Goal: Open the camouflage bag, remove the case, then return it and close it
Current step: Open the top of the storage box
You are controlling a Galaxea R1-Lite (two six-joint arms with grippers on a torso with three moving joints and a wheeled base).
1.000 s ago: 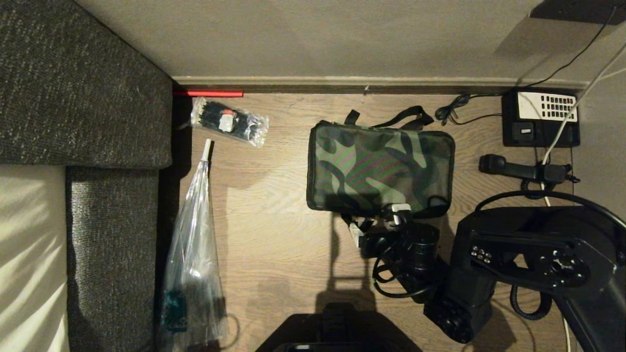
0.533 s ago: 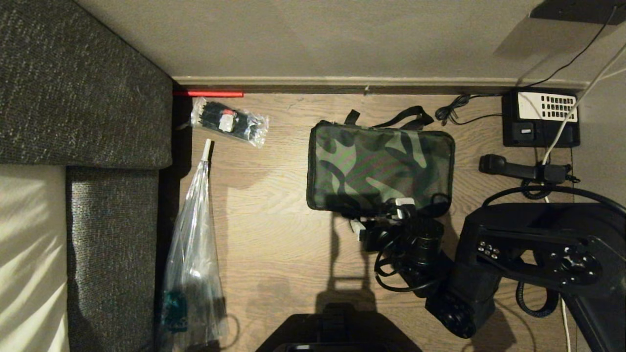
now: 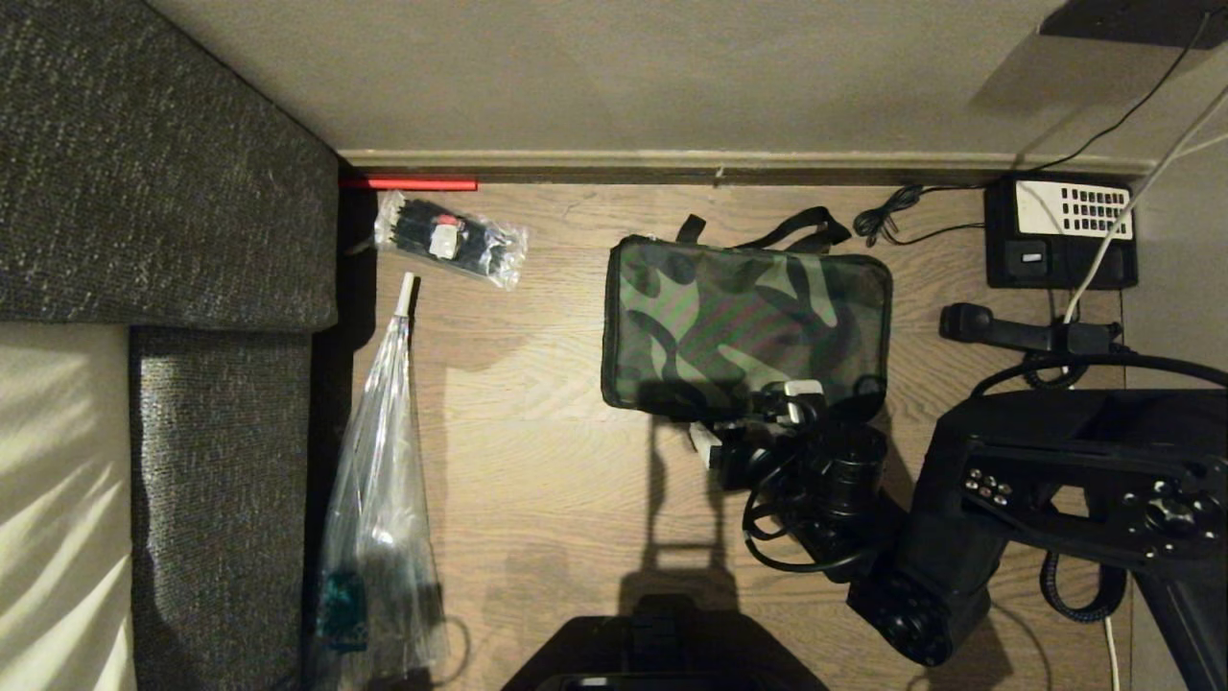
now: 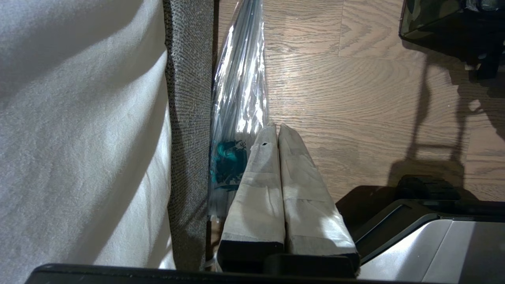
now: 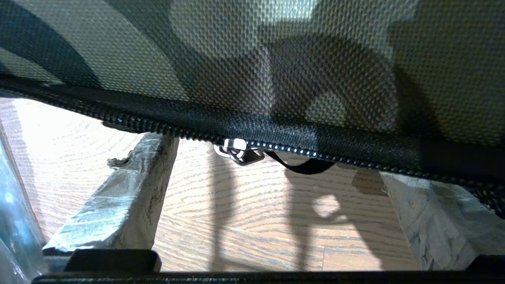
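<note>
The camouflage bag (image 3: 746,326) lies flat and closed on the wood floor, its straps toward the wall. My right gripper (image 3: 753,419) is low at the bag's near edge, open. In the right wrist view its two taped fingers (image 5: 130,189) stand wide apart on either side of the zipper slider (image 5: 238,150) and its black pull tab (image 5: 305,167), touching neither. The bag's fabric (image 5: 252,59) hangs just above. The case is out of view. My left gripper (image 4: 276,128) is parked beside the sofa, shut with nothing in it.
A dark sofa (image 3: 163,192) fills the left. A clear packet of black items (image 3: 451,238) and a folded clear plastic umbrella (image 3: 379,499) lie beside it. A desk phone (image 3: 1060,235) and its handset (image 3: 1027,334) sit right of the bag. The wall's baseboard (image 3: 672,163) runs behind.
My right gripper has shifted slightly right and closer to the bag's near edge, the arm moving right with it. The bag lies as before.
</note>
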